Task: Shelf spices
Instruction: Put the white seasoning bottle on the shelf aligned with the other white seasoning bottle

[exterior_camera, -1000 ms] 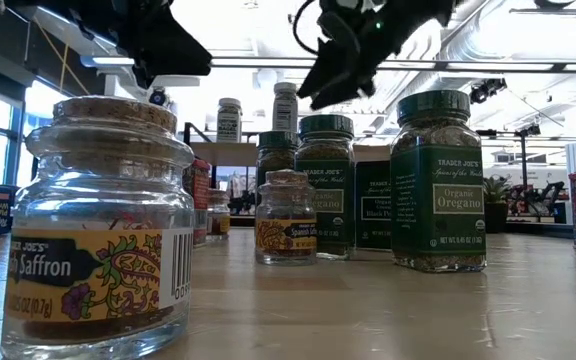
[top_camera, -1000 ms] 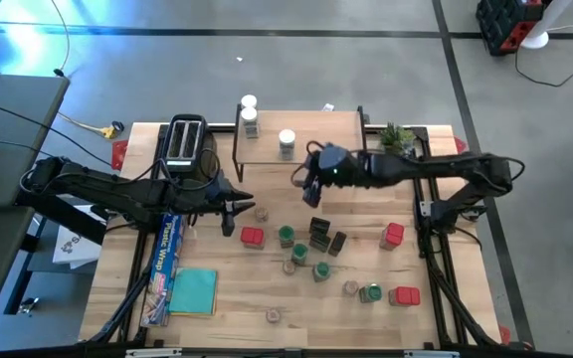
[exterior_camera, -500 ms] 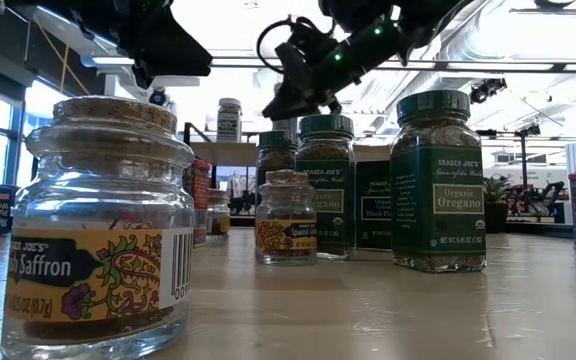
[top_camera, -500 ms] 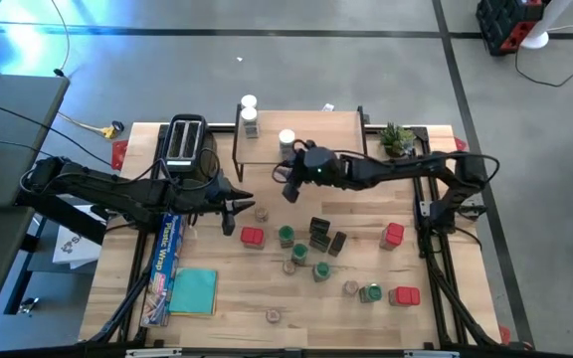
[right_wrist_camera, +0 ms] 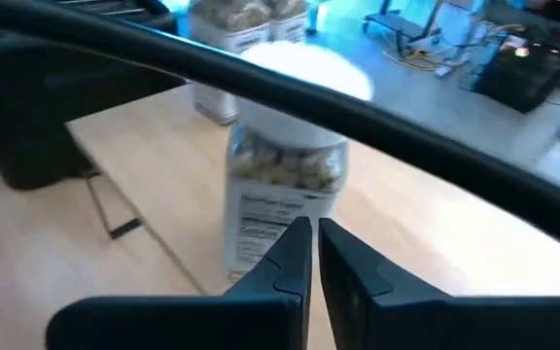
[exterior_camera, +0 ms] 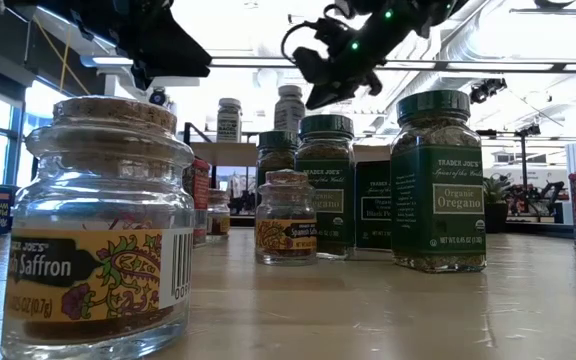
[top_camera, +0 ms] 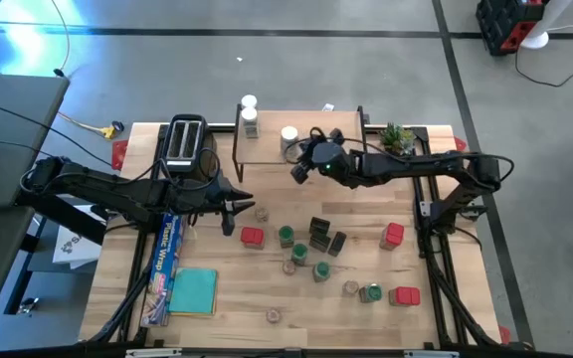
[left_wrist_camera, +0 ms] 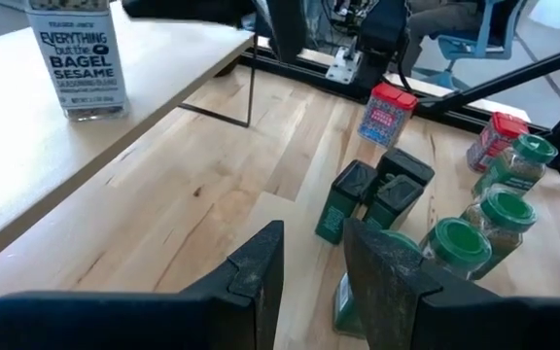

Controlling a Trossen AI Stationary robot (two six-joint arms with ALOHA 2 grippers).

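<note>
Looking at the clear white-lidded spice jar (top_camera: 288, 137), we see pale seasoning inside, standing upright on the low light-wood shelf with thin black legs (top_camera: 341, 127). Our right gripper (top_camera: 297, 172) hangs just beside it, fingers pinched together, holding nothing. Our left gripper (top_camera: 229, 212) sits partly open and empty, by the black toaster (top_camera: 184, 142).

Light wooden shelf (top_camera: 311, 131) on thin black legs, bearing three white-lidded spice jars (top_camera: 251, 119). Black toaster (top_camera: 185, 142) beside it. Red tins (top_camera: 252, 237), green-lidded jars (top_camera: 286, 236) and black boxes (top_camera: 319, 234) scattered on the table.
</note>
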